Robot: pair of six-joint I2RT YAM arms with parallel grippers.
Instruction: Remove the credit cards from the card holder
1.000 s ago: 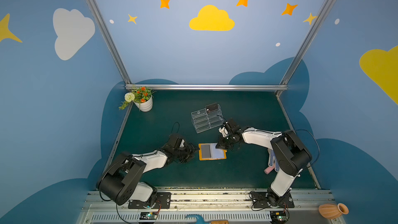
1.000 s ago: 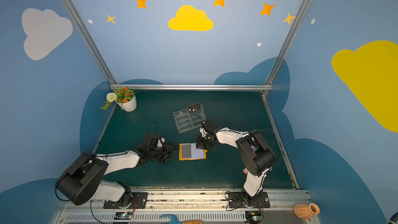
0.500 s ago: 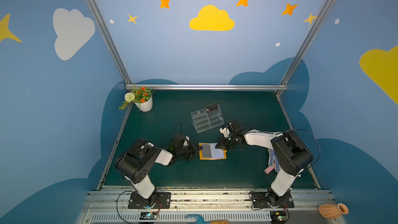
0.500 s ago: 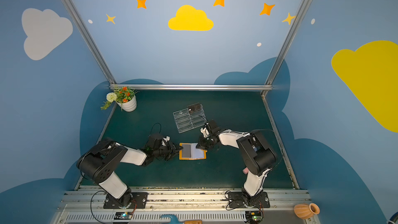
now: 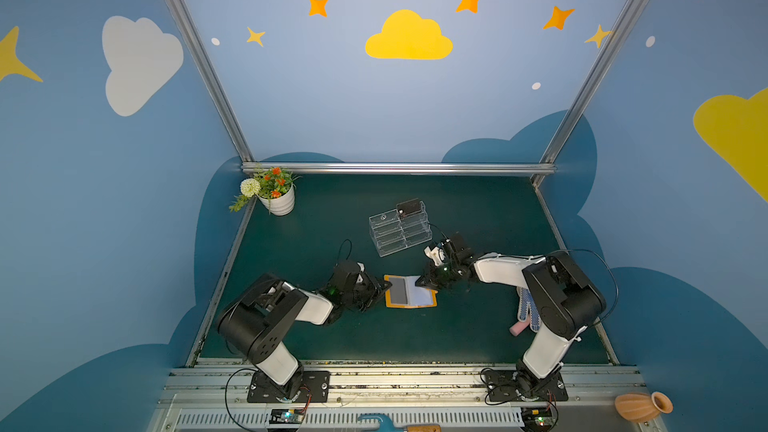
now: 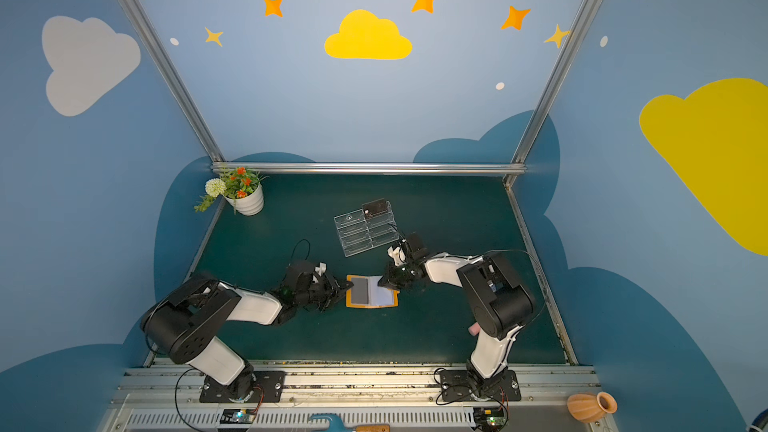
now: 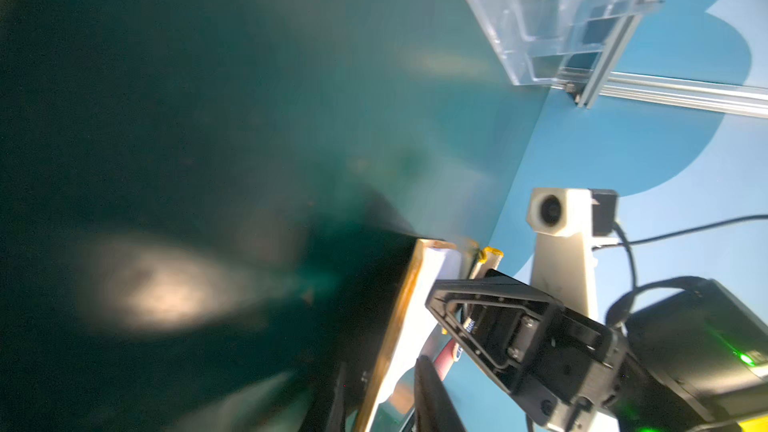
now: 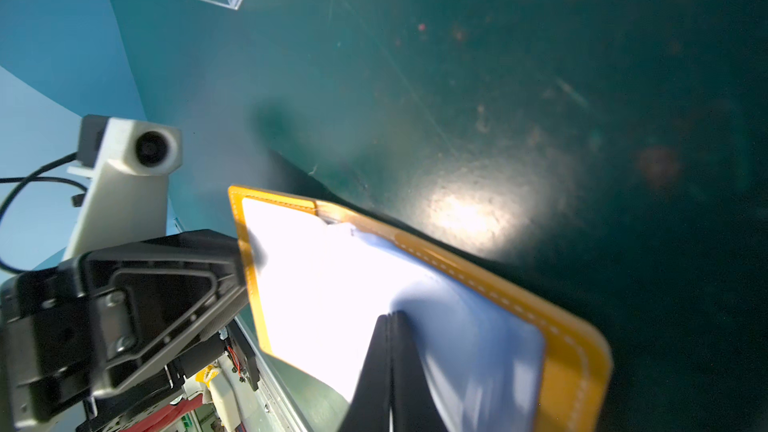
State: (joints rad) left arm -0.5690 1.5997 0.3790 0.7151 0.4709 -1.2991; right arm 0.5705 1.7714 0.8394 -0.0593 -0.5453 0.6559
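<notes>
In both top views the card holder (image 5: 411,304) (image 6: 372,305) lies open on the green table (image 5: 374,338) between my two arms. A dark credit card (image 5: 398,289) sits in its left page. A second dark card (image 5: 408,206) rests on the top tier of the clear stand (image 5: 395,238) behind. From up there both sets of jaws look too small for me to read.

The wrist cameras fill that in. On the right wrist view, my right jaws are fully closed. The fingertips (image 8: 376,367) are pressed together and resting on the pale sleeve page of the holder's right half. I cannot tell whether they pinch any of it.

The left wrist view shows my left jaws drawn in to a narrow gap. The holder's orange edge (image 7: 399,317) and its white pages run between the fingers (image 7: 432,401), gripped there.
</notes>
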